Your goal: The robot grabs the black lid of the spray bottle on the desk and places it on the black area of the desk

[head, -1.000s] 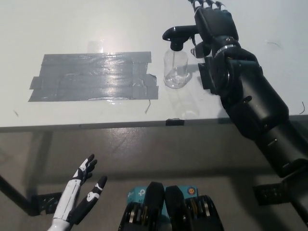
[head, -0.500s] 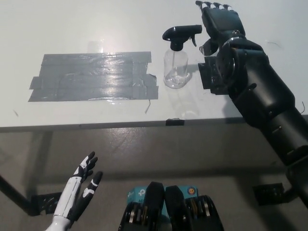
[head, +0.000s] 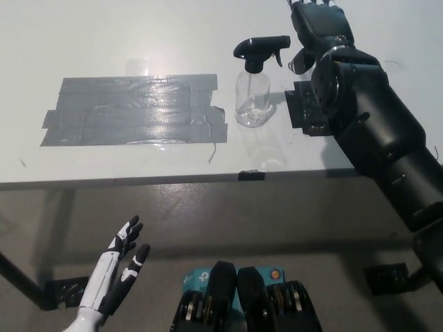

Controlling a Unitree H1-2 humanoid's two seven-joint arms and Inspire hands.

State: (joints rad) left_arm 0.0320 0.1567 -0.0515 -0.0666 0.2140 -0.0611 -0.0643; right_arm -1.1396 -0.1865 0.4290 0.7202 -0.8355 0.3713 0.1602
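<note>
A clear spray bottle [head: 252, 97] stands upright on the white desk [head: 104, 41], with its black trigger lid [head: 259, 48] on top. Left of it lies the grey taped area [head: 135, 111]. My black right hand [head: 320, 28] is at the top of the picture, just right of the lid's nozzle, fingers apart and pointing away, holding nothing. A small gap separates it from the lid. My white left hand [head: 118, 273] rests open below the desk's front edge at lower left.
A small black square [head: 304, 107] lies on the desk right of the bottle, partly under my right forearm. The desk's front edge [head: 173, 181] runs across the middle; grey floor lies below it.
My right hand has drawn back from the lid, up and to the right, leaving the nozzle free. The bottle has stayed put. My left hand shifted slightly.
</note>
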